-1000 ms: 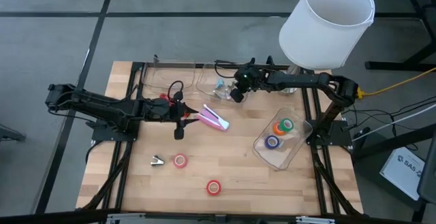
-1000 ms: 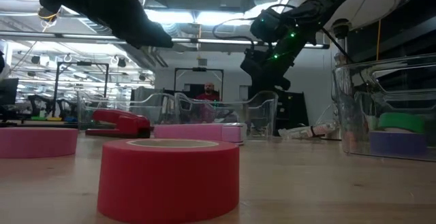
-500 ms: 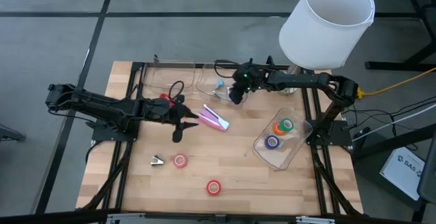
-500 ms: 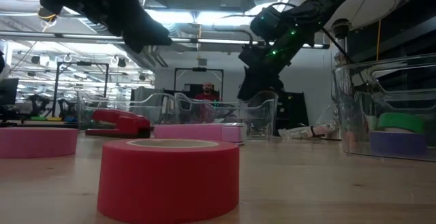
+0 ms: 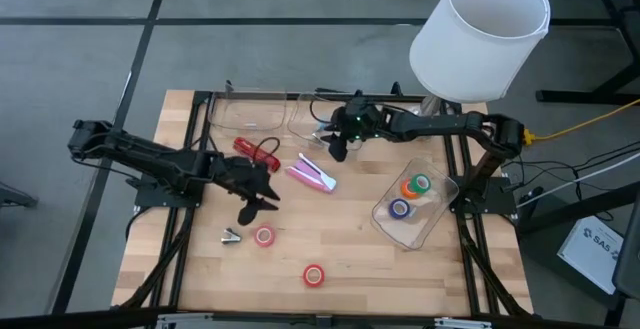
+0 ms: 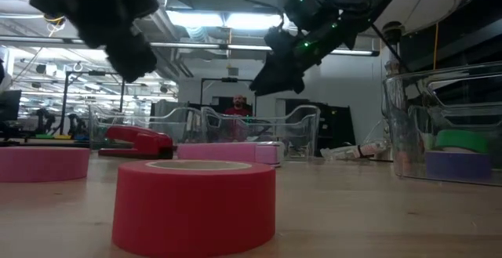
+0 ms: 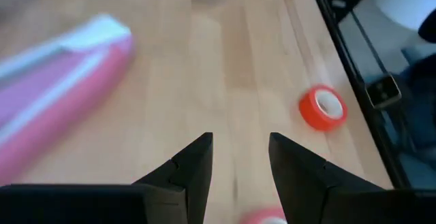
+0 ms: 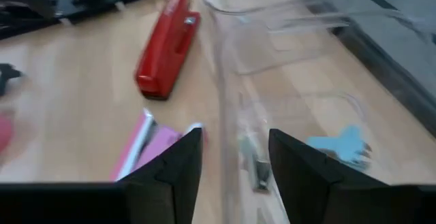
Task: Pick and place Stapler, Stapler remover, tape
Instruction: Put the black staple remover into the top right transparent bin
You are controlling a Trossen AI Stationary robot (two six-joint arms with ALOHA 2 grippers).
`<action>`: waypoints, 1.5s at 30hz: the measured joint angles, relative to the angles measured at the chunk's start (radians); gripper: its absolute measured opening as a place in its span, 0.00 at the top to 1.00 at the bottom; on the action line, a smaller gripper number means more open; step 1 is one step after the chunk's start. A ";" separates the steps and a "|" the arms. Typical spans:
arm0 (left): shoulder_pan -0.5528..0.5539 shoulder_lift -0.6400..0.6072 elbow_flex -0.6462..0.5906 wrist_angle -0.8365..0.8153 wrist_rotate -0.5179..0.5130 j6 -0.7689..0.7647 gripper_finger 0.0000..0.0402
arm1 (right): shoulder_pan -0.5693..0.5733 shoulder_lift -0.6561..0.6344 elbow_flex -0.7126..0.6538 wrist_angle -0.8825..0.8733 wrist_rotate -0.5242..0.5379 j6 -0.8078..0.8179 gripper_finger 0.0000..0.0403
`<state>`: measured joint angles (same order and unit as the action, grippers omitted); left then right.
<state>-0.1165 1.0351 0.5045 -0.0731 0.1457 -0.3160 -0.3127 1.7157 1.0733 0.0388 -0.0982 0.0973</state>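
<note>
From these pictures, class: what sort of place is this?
Probably a robotics lab or workshop: a wooden worktable on a bare concrete floor, metal racks behind, exposed ceiling ducts overhead.

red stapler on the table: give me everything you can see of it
The red stapler is a long, glossy red desk stapler with a small metal fitting on its top arm, seen in the right wrist view. It lies closed and flat on the wooden table, at an angle, near the clear bins at the back. Neither gripper touches it, and it sits apart from the pink stapler. In the low view it rests behind the tape rolls.
</note>
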 joint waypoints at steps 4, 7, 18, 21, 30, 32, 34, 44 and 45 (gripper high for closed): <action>-0.062 0.000 0.048 -0.163 -0.016 -0.063 0.66 | 0.026 0.000 0.000 0.008 0.000 -0.004 0.59; -0.118 0.000 0.119 -0.370 -0.086 -0.092 0.69 | 0.036 0.000 0.000 0.014 0.000 -0.010 0.59; -0.317 0.042 0.169 -0.585 -0.101 -0.368 0.80 | 0.042 0.000 0.000 0.031 0.001 -0.025 0.59; -0.369 0.094 0.169 -0.585 -0.092 -0.436 0.82 | 0.042 0.000 0.000 0.049 0.001 -0.027 0.59; -0.490 0.242 0.168 -0.597 0.034 -0.598 0.81 | 0.042 0.000 0.000 0.073 0.001 -0.027 0.59; -0.510 0.249 0.168 -0.598 0.033 -0.621 0.80 | 0.042 0.000 0.000 0.073 0.001 -0.027 0.59; -0.528 0.249 0.168 -0.597 0.030 -0.624 0.79 | 0.042 0.000 0.000 0.073 0.001 -0.027 0.59; -0.616 0.277 0.168 -0.609 -0.103 -0.607 0.75 | 0.042 0.000 0.000 0.069 0.001 -0.031 0.59; -0.620 0.289 0.168 -0.609 -0.099 -0.603 0.75 | 0.042 0.000 0.000 0.069 0.001 -0.034 0.59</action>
<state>-0.7368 1.3237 0.6724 -0.6824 0.0464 -0.9188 -0.2707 1.7157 1.0733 0.1081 -0.0976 0.0632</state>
